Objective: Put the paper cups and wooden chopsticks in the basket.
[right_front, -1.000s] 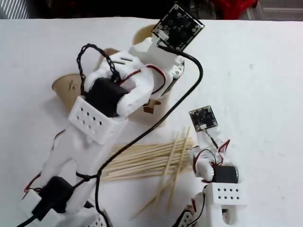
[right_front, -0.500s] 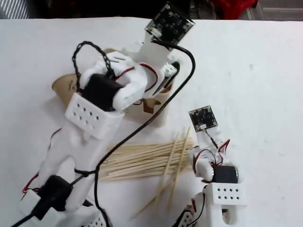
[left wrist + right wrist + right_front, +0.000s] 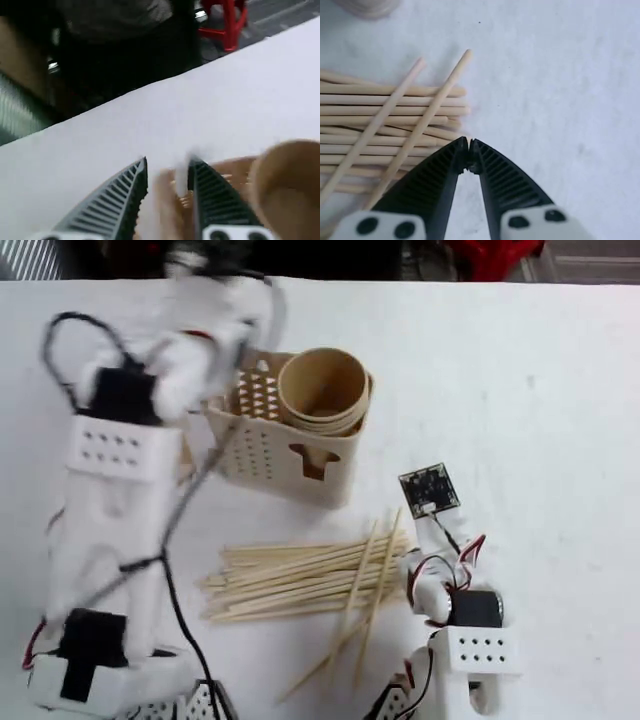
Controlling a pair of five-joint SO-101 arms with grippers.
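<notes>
High view, change: the left arm [image 3: 115,440], seen over the basket [image 3: 270,455] half a second ago, has been swung off to the upper left of the frame and is blurred by motion.
Paper cups [image 3: 322,390]: all but one left nested upright in the basket's right half, at upper centre.
Left end effector [image 3: 167,172]: jaws are parted and nothing is clearly gripped; a blurred tan shape is seen between them.
Right end effector [image 3: 469,145]: jaws are closed on nothing and unmoved, with the tips at the ends of the wooden chopsticks [image 3: 300,580].
Meaning for task: the nested cups are judged delivered, but one cup still lies on the table left of the basket; the chopsticks are yet to be lifted from lower centre.
Worktop [image 3: 540,390]: white and plain.
Room: dark beyond the far edge, with a red stool [image 3: 227,20].
</notes>
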